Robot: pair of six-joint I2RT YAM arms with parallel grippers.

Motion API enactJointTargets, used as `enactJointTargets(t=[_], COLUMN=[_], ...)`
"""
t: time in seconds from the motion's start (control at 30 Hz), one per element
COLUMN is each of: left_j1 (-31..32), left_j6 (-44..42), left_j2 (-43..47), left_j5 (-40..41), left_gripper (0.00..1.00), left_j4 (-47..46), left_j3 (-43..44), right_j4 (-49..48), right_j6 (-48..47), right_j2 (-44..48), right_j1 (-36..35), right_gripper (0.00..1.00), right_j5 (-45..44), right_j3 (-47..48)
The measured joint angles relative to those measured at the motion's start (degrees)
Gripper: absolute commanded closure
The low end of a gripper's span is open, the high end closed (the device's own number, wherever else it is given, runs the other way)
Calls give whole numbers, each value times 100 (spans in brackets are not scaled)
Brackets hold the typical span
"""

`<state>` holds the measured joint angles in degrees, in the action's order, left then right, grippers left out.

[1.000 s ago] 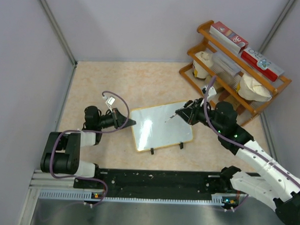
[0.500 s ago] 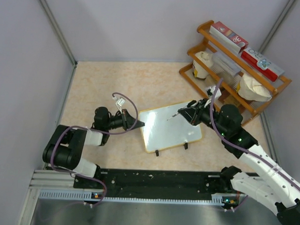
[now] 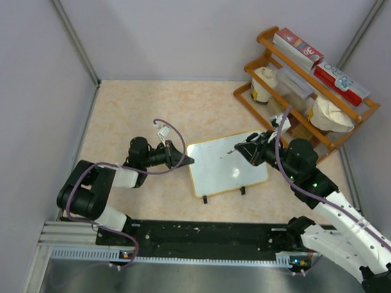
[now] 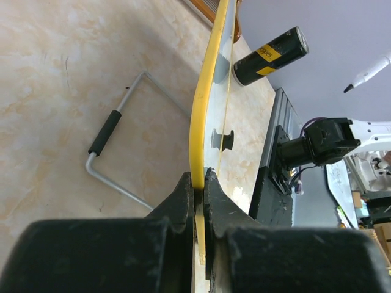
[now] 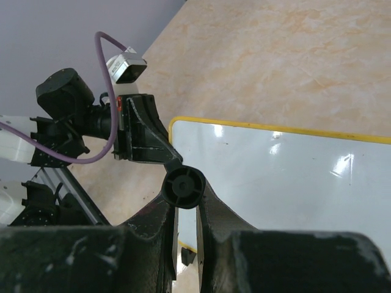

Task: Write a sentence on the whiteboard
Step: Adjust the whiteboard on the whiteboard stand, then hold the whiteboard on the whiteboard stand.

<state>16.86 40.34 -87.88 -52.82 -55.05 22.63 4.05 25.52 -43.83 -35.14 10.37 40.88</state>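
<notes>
The whiteboard [image 3: 228, 165], glossy white with a yellow-tan frame and two black feet, sits mid-table, its face showing only glare. My left gripper [image 3: 186, 162] is shut on its left edge; the left wrist view shows the frame [image 4: 201, 110] edge-on, pinched between my left gripper's [image 4: 197, 186] jaws. My right gripper [image 3: 245, 150] hovers over the board's far right part, shut on a marker [image 3: 228, 153] that points left. In the left wrist view the marker's tip [image 4: 349, 88] stands off the board. The marker's black end cap [image 5: 185, 187] sits between my right gripper's [image 5: 186, 196] fingers, the whiteboard [image 5: 287, 189] beneath.
A wooden shelf [image 3: 306, 92] with boxes and white bundles stands at the back right, close to the right arm. A black rail [image 3: 205, 233] runs along the near edge. A black can [image 4: 269, 56] and a bent wire [image 4: 116, 146] with a black sleeve lie near the board.
My left gripper has moved right with the whiteboard's edge in it, shifting the board right and turning it a little. The right gripper with the marker drifted slightly right.
</notes>
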Motion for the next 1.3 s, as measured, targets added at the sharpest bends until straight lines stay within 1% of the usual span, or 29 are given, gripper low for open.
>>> enactJointTargets(t=[0.13, 0.37, 0.53, 0.63, 0.77, 0.87, 1.0, 1.3], left_j1=[-120, -313, -376, -448, -514, -520, -525, -533], left_j6=[-262, -546, -638, -662, -855, -905, -866, -831], left_j2=[496, 1158, 1270, 1266, 1263, 1261, 1261, 1259], left_j5=[-31, -59, -92, -221, -339, -407, -479, -505], left_gripper=[100, 100, 100, 100, 100, 100, 100, 100], left_j4=[612, 1392, 1585, 1637, 2004, 2039, 1845, 1705], left_j3=[-26, -216, -243, -240, -107, -87, -146, -197], right_j4=[15, -42, -247, -341, -592, -870, -1204, -2444], right_j6=[-24, -94, -197, -308, -492, -634, -916, -1443], right_j2=[2, -63, -337, -485, -684, -920, -1187, -1296], right_j1=[0, 0, -125, -398, -726, -907, -1220, -1668], right_gripper=[100, 100, 100, 100, 100, 100, 100, 100], right_j5=[-9, 17, -2, -116, -286, -372, -592, -1211], right_j3=[0, 0, -2, -2, -2, -2, -13, -487])
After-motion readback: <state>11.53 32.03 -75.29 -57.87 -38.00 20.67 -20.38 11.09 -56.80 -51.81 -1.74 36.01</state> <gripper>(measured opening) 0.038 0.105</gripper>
